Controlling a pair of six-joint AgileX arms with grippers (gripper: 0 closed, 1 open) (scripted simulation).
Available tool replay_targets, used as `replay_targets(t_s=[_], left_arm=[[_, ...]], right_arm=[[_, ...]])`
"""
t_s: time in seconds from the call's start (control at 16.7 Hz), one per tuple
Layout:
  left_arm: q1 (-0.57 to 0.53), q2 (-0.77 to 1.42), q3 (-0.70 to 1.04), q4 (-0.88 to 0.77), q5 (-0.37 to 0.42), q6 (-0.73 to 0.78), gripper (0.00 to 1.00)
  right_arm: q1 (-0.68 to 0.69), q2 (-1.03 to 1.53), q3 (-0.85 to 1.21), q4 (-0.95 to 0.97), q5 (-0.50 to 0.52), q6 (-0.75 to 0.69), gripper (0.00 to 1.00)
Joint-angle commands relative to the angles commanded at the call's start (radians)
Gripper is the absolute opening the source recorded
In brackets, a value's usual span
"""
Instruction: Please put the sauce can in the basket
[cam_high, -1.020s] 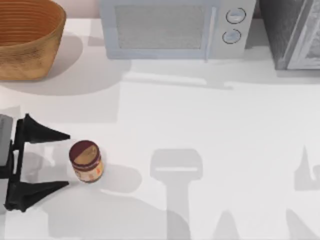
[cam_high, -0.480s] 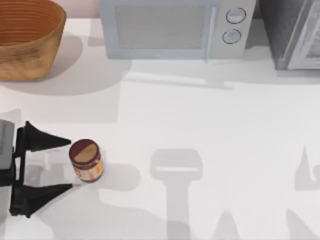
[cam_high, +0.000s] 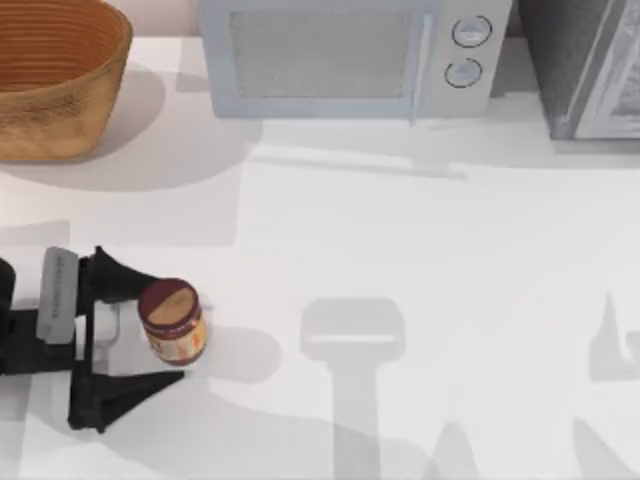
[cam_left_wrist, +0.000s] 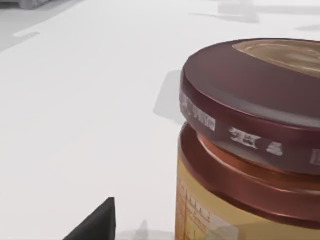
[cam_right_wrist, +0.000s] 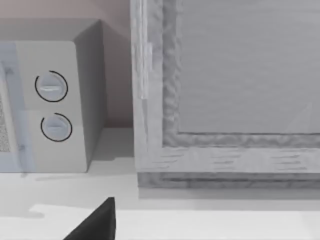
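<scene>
Left gripper straddled the sauce can at the lower left of the top view, fingers spread and not yet clamped.

The short can stood upright on the smooth white table, glossy maroon lid over an orange-and-cream label, set between the two dark tapered fingers, apparently lined up for a side grasp. The woven tan basket, ribbed inside, sat at the upper left, well apart. The right arm was parked facing a grey framed cabinet.
</scene>
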Motion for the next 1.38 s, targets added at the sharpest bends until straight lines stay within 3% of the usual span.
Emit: replay_targets(t_s=[0.36,0.6,0.78,1.14,1.38], left_arm=[[-0.05,-0.04,-0.114,0.505,-0.005,-0.434,1.0],[-0.078,-0.06,-0.169,0.749,-0.016,-0.643,1.0],[-0.09,-0.068,-0.192,0.847,-0.022,-0.727,1.0],[-0.092,-0.069,-0.195,0.862,-0.023,-0.74,1.0],[-0.092,-0.069,-0.195,0.862,-0.023,-0.74,0.7]], right_arm=[[0.0,0.0,0.0,0.0,0.0,0.0,1.0],[0.0,0.0,0.0,0.0,0.0,0.0,1.0],[0.0,0.0,0.0,0.0,0.0,0.0,1.0],[0.0,0.0,0.0,0.0,0.0,0.0,1.0],[0.0,0.0,0.0,0.0,0.0,0.0,1.0]])
